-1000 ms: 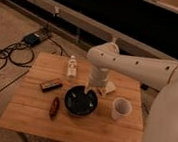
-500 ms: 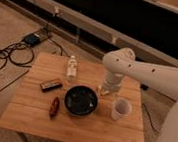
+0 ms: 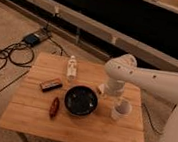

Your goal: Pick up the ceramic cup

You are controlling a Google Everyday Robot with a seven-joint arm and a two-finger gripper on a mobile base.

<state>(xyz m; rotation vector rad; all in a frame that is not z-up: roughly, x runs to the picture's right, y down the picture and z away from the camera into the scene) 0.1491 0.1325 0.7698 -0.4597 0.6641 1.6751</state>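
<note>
The ceramic cup [image 3: 121,109] is small, white and upright on the right part of the wooden table [image 3: 73,126], just right of the dark round bowl [image 3: 81,100]. My white arm reaches in from the right and bends down over the table. My gripper [image 3: 110,92] hangs below the arm's elbow, just behind and left of the cup, well above the tabletop. It holds nothing that I can see.
A slim clear plastic bottle [image 3: 72,68] stands at the table's back. A dark flat bar [image 3: 51,85] and a reddish-brown oblong item [image 3: 54,107] lie on the left. Cables and a power box [image 3: 34,39] lie on the floor to the left.
My arm has swung to the right, from over the bowl to behind the cup. The objects on the table have not moved.
</note>
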